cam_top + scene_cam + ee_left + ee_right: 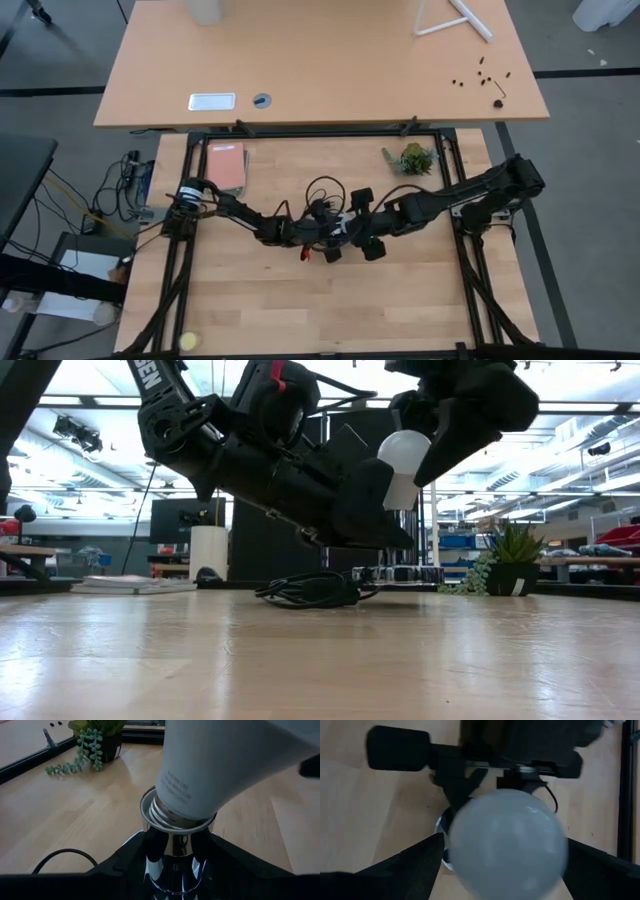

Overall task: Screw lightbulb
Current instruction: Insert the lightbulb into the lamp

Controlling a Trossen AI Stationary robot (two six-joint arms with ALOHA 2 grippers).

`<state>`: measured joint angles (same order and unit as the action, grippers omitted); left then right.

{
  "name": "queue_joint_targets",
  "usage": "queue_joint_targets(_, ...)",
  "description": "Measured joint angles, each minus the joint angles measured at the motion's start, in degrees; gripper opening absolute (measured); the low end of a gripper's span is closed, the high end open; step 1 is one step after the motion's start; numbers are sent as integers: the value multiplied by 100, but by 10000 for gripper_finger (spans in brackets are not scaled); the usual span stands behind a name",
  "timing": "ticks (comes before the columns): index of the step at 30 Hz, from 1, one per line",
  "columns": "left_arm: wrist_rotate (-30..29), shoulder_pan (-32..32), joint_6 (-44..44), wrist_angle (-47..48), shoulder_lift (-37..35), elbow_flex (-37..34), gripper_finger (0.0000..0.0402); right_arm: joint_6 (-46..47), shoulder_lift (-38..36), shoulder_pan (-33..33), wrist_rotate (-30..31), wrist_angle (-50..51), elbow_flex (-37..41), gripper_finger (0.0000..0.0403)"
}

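Both arms meet over the middle of the wooden counter (300, 310). On the left, the left tool (177, 852) is clamped on a shiny metal socket (172, 865), one dark finger on each side of its neck, holding it raised above the wood. A black cord (310, 590) lies coiled on the counter just below and behind that arm.

The lightbulb (220, 765) sits with its ribbed screw base inside the socket's open rim; the white body leans out of it at a tilt. From table height the lightbulb (402, 465) shows white and pear-shaped between the two arms, well clear of the counter top.

On the right, the right tool (502, 855) reaches in from the far side, its fingers (405, 867) spread wide on either side of the bulb's round end. I cannot tell whether they press on the glass or stand just off it.

Farther right, near the back edge of the counter, stands a small potted plant (413, 158). A reddish book (227, 166) lies at the back left.
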<state>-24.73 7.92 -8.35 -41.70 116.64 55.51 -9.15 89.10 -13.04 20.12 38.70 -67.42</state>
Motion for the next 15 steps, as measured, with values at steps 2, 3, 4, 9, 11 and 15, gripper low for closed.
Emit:
queue_joint_targets(2,0,0,-66,35,0,0,185,3,-6,39,0,-136,-2,368)
queue_joint_targets(3,0,-2,-84,36,0,0,185,1,-6,53,0,-163,0,368)
queue_joint_targets(4,-2,-2,-91,38,0,0,185,-1,-9,62,0,-184,0,368)
queue_joint_targets(9,-2,-1,-91,52,0,0,185,-111,-13,125,-15,-269,0,368)
queue_joint_targets(11,-2,0,-93,56,0,0,185,-123,-13,152,-22,-269,-2,368)
queue_joint_targets(15,12,0,-53,58,0,0,185,-223,-13,198,-232,-266,0,355)
